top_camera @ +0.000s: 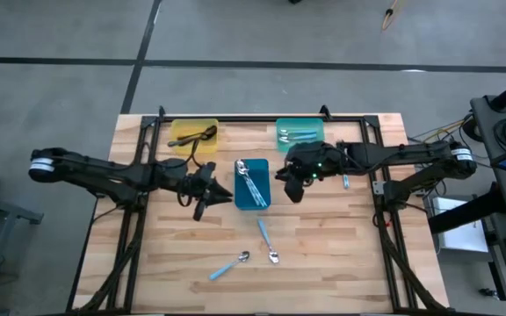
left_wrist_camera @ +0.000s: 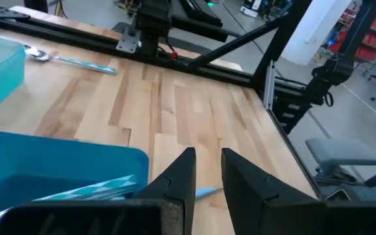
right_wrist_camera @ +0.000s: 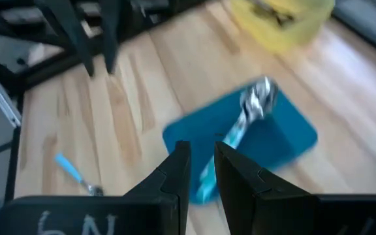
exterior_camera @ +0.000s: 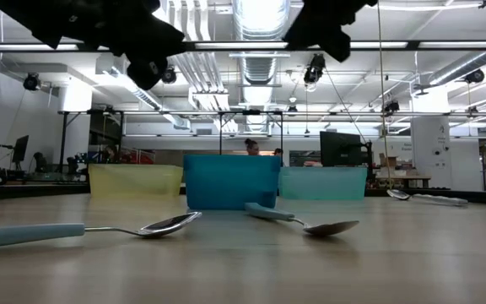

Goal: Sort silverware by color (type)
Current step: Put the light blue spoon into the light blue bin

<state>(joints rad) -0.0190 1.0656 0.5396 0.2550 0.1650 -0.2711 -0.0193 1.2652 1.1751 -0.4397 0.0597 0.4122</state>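
Observation:
Two spoons with light blue handles lie flat on the bare wood near the front, one (top_camera: pixel 267 240) and another (top_camera: pixel 228 266), also in the low view (exterior_camera: pixel 146 226) (exterior_camera: pixel 310 225). A third (top_camera: pixel 345 182) lies beside the right arm. The blue tray (top_camera: pixel 251 204) holds shiny spoons (right_wrist_camera: pixel 256 101), the yellow tray (top_camera: pixel 194 133) dark ones, the teal tray (top_camera: pixel 299 133) blue-handled ones. My left gripper (top_camera: pixel 218 195) (left_wrist_camera: pixel 207 171) hovers at the blue tray's left edge, narrowly open and empty. My right gripper (top_camera: pixel 283 178) (right_wrist_camera: pixel 202 163) hovers at its right edge, also narrowly open and empty.
A black metal frame (top_camera: pixel 262 118) runs along the table's far edge and down both sides. The three trays stand in the far middle of the table. Bare wood lies around the two loose spoons near the front. Both grippers hang well above the tabletop (exterior_camera: pixel 146 67) (exterior_camera: pixel 327 34).

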